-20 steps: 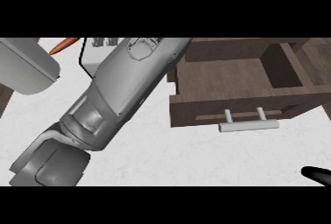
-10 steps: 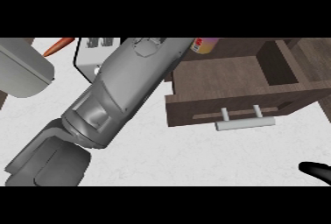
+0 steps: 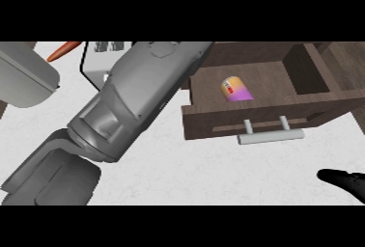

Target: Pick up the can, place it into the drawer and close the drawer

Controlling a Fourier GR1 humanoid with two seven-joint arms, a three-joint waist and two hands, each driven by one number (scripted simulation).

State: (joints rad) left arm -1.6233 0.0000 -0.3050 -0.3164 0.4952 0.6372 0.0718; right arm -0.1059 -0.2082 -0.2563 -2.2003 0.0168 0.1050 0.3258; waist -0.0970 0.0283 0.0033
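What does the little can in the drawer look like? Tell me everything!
The small purple and orange can lies on its side on the floor of the open dark brown wooden drawer, tilted a bit. Its upper end is orange-yellow with a white and red label, and its lower part is purple. It looks smooth. No hand touches it, and its lower end is right up by the drawer's front wall.

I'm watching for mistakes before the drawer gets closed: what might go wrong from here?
The purple and orange can lies on its side inside the open dark wooden drawer, so a hard push might set it rolling. The left grey forearm crosses the drawer's left edge and might get caught. Only part of the right hand shows, far from the pale bar handle.
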